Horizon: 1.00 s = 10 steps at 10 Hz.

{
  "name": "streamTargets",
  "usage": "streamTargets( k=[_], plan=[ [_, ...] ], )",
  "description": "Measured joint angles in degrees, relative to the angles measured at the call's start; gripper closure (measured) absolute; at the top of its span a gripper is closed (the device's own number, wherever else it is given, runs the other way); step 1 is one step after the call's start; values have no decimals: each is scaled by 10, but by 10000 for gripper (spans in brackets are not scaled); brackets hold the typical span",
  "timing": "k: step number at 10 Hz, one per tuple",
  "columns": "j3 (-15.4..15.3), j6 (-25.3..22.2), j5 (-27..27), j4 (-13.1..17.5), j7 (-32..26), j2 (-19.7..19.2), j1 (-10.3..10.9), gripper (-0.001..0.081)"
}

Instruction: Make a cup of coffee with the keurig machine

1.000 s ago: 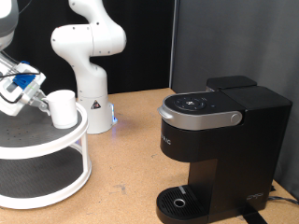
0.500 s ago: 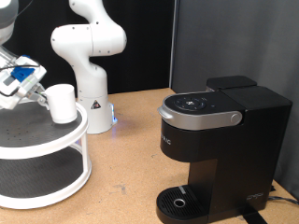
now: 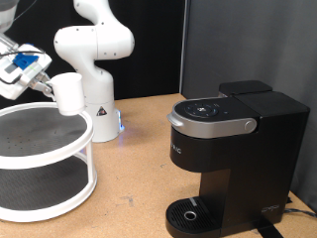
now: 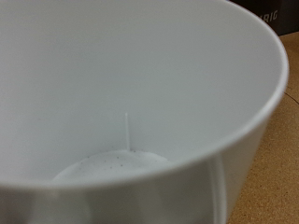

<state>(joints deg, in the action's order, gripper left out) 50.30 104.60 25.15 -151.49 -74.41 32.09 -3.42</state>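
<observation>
The white cup hangs in the air above the top tier of the white round shelf, at the exterior view's left. My gripper is shut on the cup's side and carries it. The wrist view is filled by the cup's white inside; my fingers do not show there. The black keurig machine stands at the exterior view's right, lid closed, with its grey-silver handle and its round drip base bare.
A second white robot arm stands on its base at the back, just behind the cup. The two-tier shelf takes the left side. A dark panel stands behind the machine. Brown cork tabletop lies between shelf and machine.
My gripper has lifted the cup off the shelf's top tier, moving it upward and slightly to the exterior view's right.
</observation>
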Motion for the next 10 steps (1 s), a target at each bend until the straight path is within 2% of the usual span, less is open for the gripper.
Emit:
streamTargets(
  k=[3,5,8,10],
  plan=[
    [-12,-22,-13,9,26,13,-6,733],
    [-11,-15,14,0,26,13,-4,733],
    [-38,53,82,-24,36,13,15,733],
    [-63,106,126,-31,45,7,46,733]
  ],
)
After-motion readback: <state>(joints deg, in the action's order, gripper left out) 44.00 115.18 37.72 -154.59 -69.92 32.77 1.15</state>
